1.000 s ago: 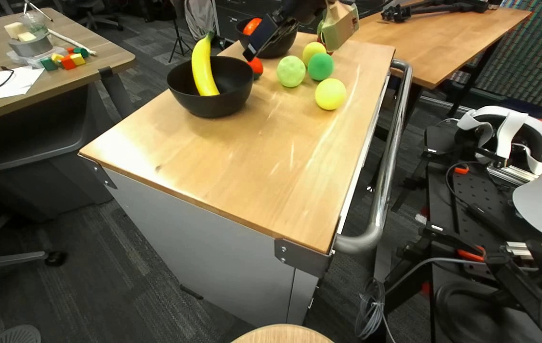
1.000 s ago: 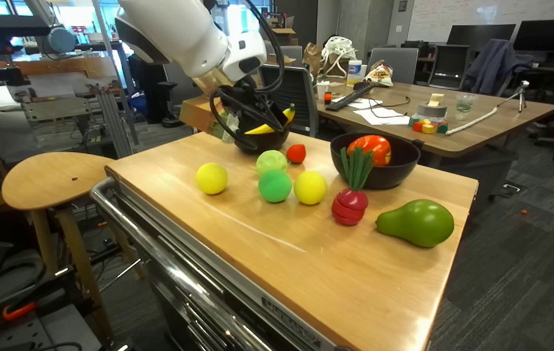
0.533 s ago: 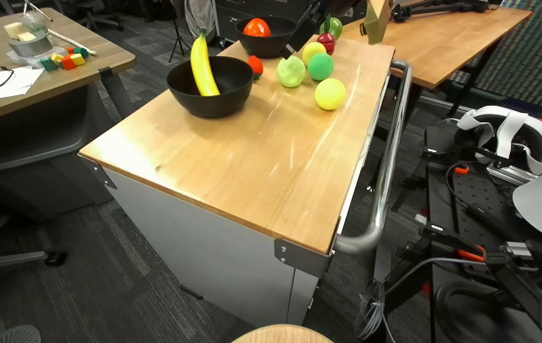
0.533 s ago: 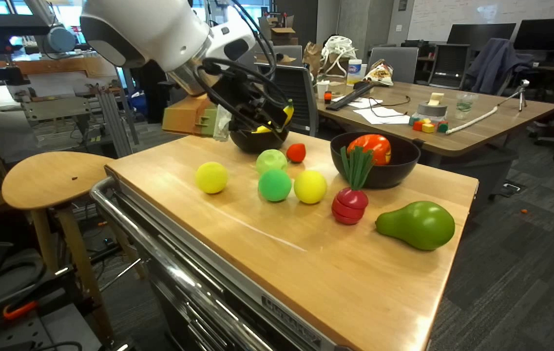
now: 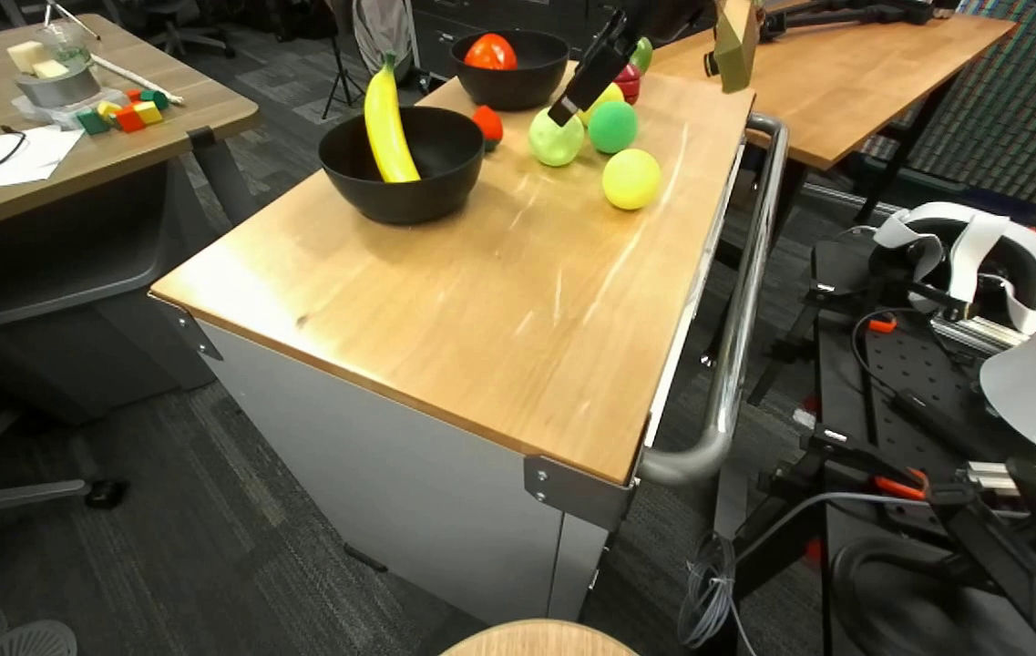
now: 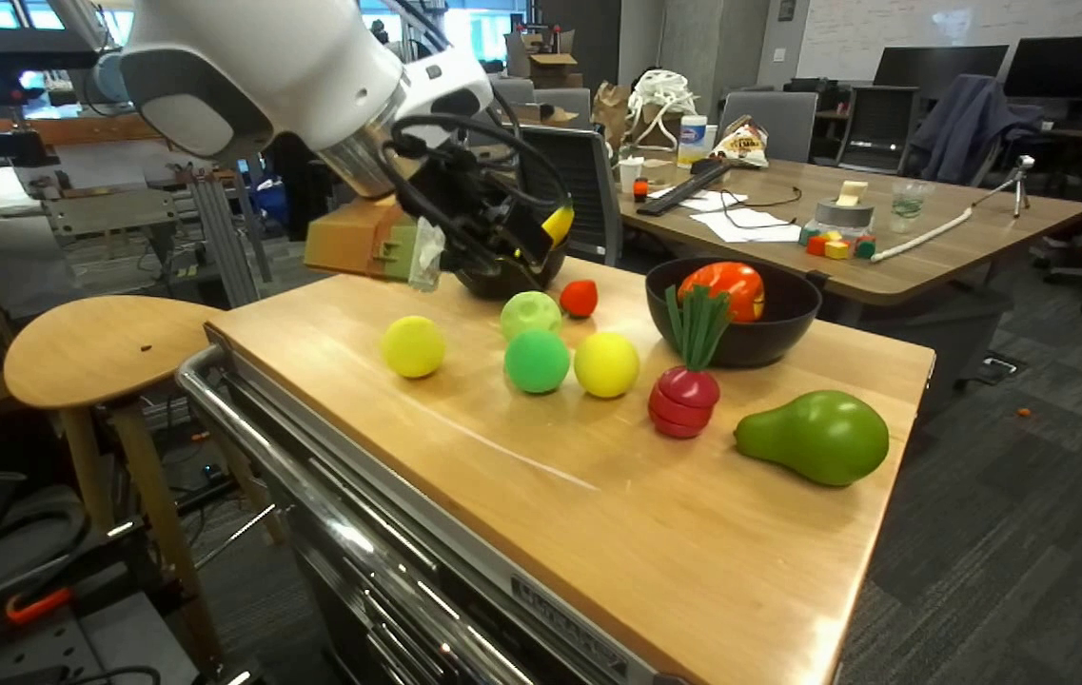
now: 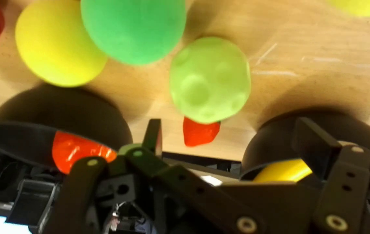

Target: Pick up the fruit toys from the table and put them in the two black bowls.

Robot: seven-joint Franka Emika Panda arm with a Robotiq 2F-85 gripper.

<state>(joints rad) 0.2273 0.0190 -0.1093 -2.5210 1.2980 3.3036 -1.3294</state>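
The hand [image 7: 230, 122] is spread wide over the worktop [image 6: 693, 533], its fingers [image 7: 315, 139] well apart; the yellow-green ball [image 7: 210, 79] lies beyond the gap between them. In an exterior view a fingertip [image 5: 565, 107] covers part of that ball's edge; whether they touch cannot be told. The green ball [image 6: 537, 363] crowds its near side, with a yellow ball [image 6: 606, 365] just to the right; the strawberry [image 6: 580, 299] sits farther back. A second yellow ball [image 6: 414, 347] lies apart, left. The red radish [image 6: 683, 405] raises its leaves before the right black bowl [image 6: 750, 350], which holds the tomato [image 6: 740, 288]; the green pear [image 6: 816, 438] lies near right. The left black bowl [image 5: 426, 196] holds the banana [image 6: 558, 225], largely hidden by the hand in an exterior view. An orange-green box [image 6: 360, 243] sits on the arm [image 6: 265, 76]. A metal bar [image 5: 740, 337] edges the worktop; a stool [image 6: 103, 347] stands left, a chair [image 6: 577, 185] behind the left black bowl, and papers [image 6: 745, 228], a tape roll [image 6: 843, 215] and blocks [image 6: 836, 249] lie on the far desk [image 6: 978, 205].
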